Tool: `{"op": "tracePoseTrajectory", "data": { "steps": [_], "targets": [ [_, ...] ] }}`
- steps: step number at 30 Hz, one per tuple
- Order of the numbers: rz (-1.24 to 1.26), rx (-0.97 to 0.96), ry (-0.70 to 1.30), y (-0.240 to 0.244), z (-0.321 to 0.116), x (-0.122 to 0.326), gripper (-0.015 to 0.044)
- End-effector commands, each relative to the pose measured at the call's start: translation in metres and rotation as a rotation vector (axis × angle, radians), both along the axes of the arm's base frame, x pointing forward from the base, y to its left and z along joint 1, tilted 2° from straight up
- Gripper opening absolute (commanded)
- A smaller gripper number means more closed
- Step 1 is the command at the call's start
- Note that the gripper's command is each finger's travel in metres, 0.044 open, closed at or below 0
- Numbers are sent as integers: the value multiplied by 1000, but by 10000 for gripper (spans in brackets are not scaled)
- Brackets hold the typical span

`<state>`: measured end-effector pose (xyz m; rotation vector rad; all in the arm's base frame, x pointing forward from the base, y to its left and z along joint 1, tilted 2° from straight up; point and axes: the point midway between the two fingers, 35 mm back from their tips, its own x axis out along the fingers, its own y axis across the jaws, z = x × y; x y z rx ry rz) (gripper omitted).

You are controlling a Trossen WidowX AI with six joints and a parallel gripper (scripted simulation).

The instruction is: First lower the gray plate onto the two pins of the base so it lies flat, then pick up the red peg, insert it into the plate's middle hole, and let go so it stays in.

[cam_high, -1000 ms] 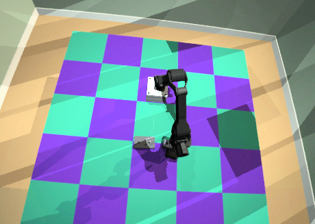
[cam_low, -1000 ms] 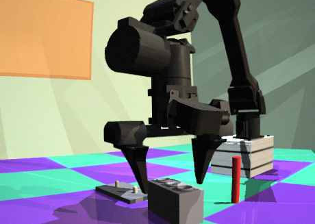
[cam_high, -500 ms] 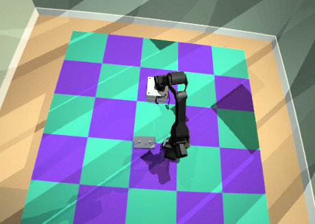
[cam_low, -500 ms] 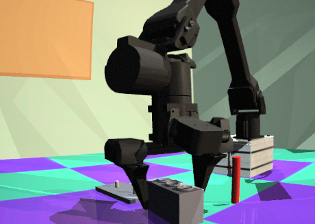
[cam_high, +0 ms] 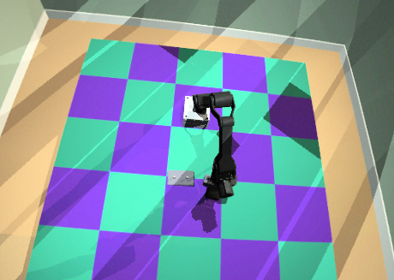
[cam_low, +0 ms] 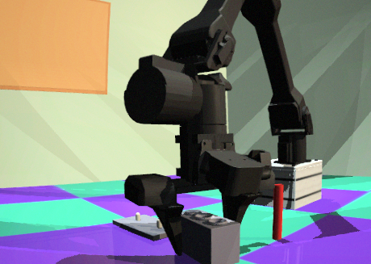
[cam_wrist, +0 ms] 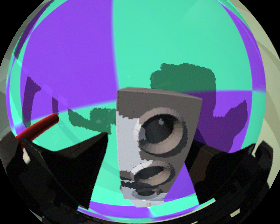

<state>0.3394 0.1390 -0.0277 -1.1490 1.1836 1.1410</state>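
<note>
The gray plate (cam_high: 207,180) (cam_low: 223,243) (cam_wrist: 127,135) is a thick block with holes in its top face. It stands on the checkered floor beside the base. My gripper (cam_low: 208,239) (cam_wrist: 144,139) is open around the plate, one finger on each side. Narrow gaps show beside the plate in the wrist view. The flat gray base (cam_high: 180,181) (cam_low: 139,227) lies beside the plate, with two bare pale pins (cam_low: 138,216) pointing up. The red peg (cam_low: 278,211) (cam_wrist: 38,126) stands upright on the floor, outside the fingers. The arm hides the peg in the top view.
The arm's own white box-like mount (cam_high: 188,116) (cam_low: 308,184) stands behind the work area. The base is close to the outside of one finger in the exterior view, and the peg is on the other side of the gripper. Walls stand beyond the floor.
</note>
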Motion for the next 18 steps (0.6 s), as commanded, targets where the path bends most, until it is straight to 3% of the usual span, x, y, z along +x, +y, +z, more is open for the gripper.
{"op": "tracePoseTrajectory", "data": {
  "steps": [1,4,13,15,18],
  "targets": [
    [4,-4,-4,0,0,1,204],
    [4,-4,-4,0,0,1,125],
    [4,-4,-4,0,0,1,65],
    [4,-4,-4,0,0,1,12],
    [4,-4,-5,0,7,2,0]
  ]
}}
